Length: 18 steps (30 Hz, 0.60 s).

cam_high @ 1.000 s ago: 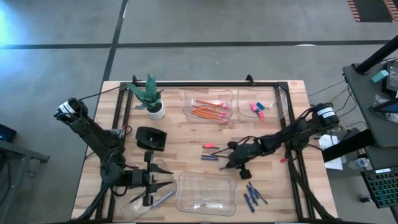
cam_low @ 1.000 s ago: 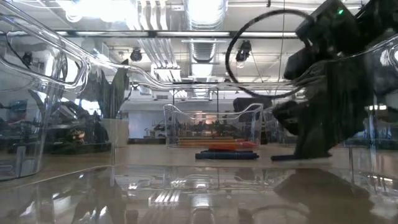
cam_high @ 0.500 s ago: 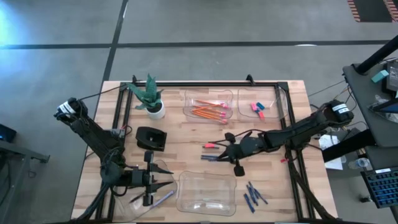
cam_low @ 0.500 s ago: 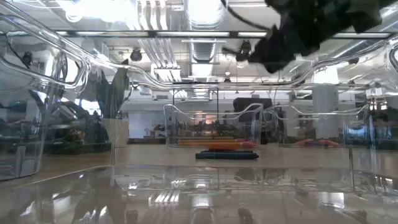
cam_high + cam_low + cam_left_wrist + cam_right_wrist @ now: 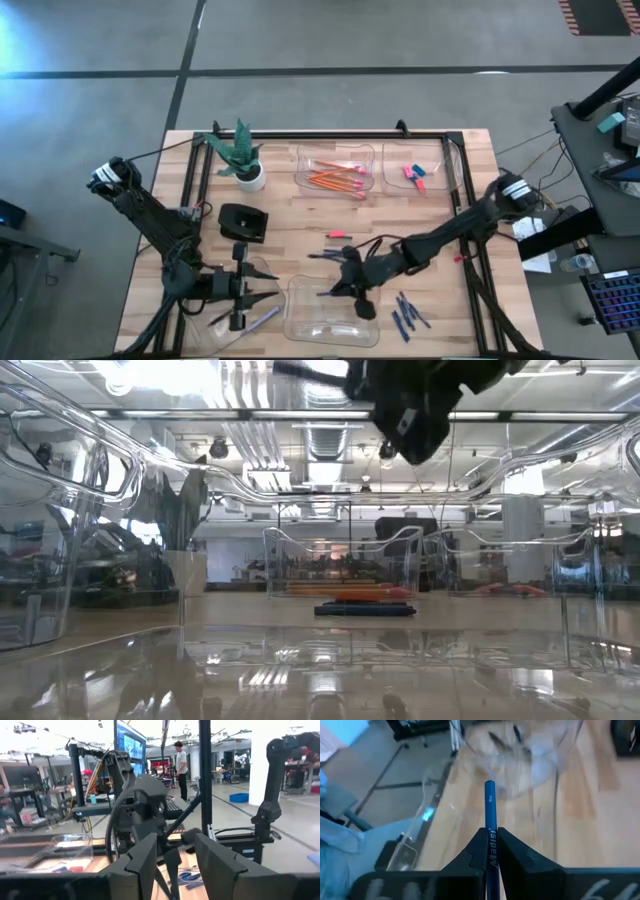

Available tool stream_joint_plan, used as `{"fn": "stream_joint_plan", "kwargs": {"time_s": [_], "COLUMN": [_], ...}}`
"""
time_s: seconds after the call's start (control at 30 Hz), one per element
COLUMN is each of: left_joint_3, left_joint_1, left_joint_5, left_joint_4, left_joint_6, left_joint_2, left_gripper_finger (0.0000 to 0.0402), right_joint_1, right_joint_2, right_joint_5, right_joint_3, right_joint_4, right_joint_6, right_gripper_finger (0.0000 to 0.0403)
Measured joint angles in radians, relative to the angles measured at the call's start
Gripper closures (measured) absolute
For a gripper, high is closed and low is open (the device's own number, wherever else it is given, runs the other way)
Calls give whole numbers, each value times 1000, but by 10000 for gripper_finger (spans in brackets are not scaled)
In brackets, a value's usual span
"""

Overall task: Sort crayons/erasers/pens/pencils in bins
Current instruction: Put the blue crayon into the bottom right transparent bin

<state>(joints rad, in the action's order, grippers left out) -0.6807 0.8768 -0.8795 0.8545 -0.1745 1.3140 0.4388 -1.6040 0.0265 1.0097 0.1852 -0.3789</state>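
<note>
Pinching blue pen [image 5: 490, 815]; right end effector [image 5: 491, 836] closed.

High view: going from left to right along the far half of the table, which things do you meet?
Potted plant → black box → bin with pencils → bin with erasers.

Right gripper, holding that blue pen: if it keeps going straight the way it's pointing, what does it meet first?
Probably the clear bin ahead: the right gripper, shut on the blue pen, points the pen's tip toward its near rim. Depth is unclear, so the bare table might come first.
</note>
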Motion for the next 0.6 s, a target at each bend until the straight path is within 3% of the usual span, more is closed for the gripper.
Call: {"fn": "stream_joint_plan", "kwargs": {"time_s": [0.37,0.6], "left_joint_3": [-1,-1], "left_joint_1": [0,0], "left_joint_5": [0,1], "left_joint_4": [2,2], "left_joint_6": [41,91], "left_joint_2": [0,0], "left_gripper_finger": [281,281], "right_joint_1": [53,107], "right_joint_2": [-229,-312], "right_joint_5": [11,143], "right_joint_3": [251,366], "right_joint_4": [-237,-393], "right_joint_6": [-212,-268], "right_gripper_finger": [383,383]}}
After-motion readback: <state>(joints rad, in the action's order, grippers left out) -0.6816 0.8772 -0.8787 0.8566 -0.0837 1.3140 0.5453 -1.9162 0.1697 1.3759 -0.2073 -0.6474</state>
